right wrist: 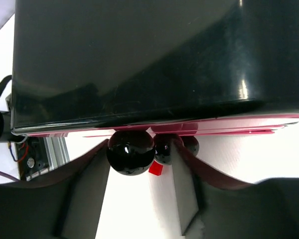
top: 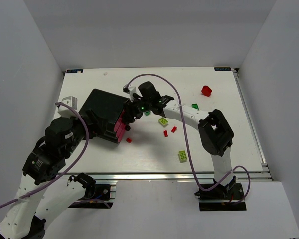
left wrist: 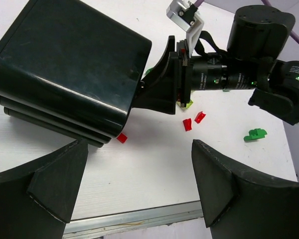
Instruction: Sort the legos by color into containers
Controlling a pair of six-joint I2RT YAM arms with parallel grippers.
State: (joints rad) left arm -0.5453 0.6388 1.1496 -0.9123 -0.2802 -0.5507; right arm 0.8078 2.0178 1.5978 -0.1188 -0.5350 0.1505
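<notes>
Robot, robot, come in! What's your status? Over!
Left gripper open, empty. Right gripper straddling the drawer knobs, grip unclear. Legos loose on the table. Red lego right by the drawers.

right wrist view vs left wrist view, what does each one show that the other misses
Only right wrist: the edges of the pink drawers and three black knobs, between the fingers of the right gripper. Only left wrist: the open left gripper, the right gripper seen from outside at the cabinet's front, two red legos, a green lego. Both: the black cabinet and a red lego near its base.
</notes>
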